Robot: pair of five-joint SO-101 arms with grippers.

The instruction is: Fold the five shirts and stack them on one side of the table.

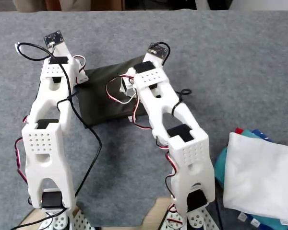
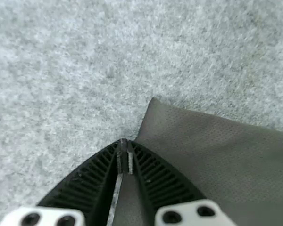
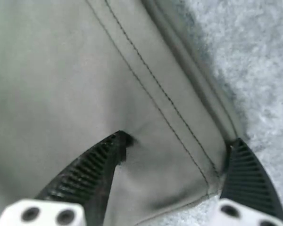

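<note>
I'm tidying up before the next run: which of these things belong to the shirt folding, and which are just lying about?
Job:
dark shirt, folded, under both arms
stack of shirts beside the right arm, white on top
left hand, shut at the dark shirt's edge
right hand, open over it

Just there:
grey table cover
black cable by the left arm

Dark shirt has its right part under the right arm, far-left corner behind the left arm; near-right stack cut by the frame edge; white shirt hides all but coloured edges beneath; unclear whether left gripper, tips pressed together, pinches cloth.
</note>
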